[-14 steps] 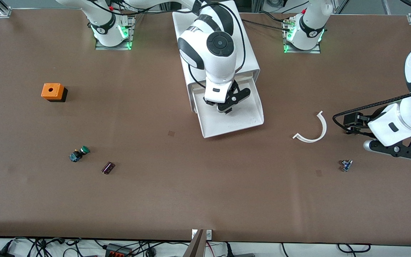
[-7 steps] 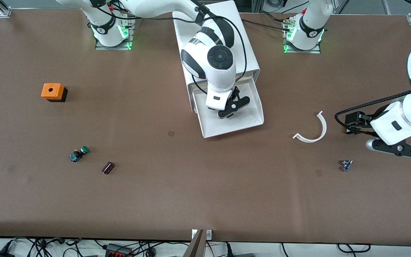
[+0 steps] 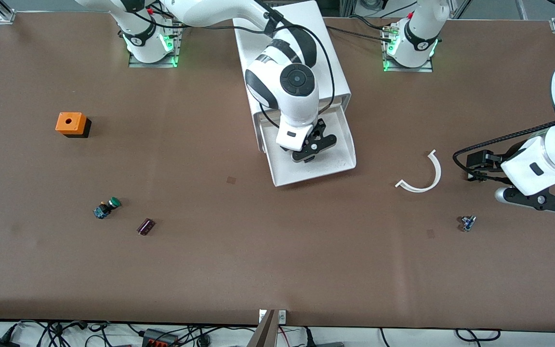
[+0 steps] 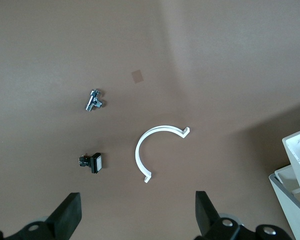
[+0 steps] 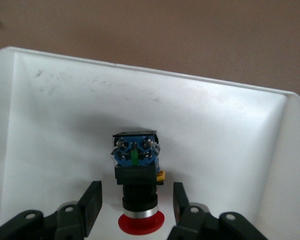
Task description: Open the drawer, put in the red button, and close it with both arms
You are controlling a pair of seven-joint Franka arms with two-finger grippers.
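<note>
Orange block (image 3: 71,123), green button (image 3: 107,207), white arc (image 3: 422,175).

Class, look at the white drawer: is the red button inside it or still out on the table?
Inside. The red button lies on the floor of the open drawer, between the right gripper's parted fingers, which no longer touch it.

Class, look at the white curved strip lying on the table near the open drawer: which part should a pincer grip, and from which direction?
Grip the white curved strip mid-arc, coming straight down, one finger inside the curve and one outside. It lies flat and its wall is thin, so spanning the band looks safer than the hooked ends. The left pincer, open, hovers close by.
</note>
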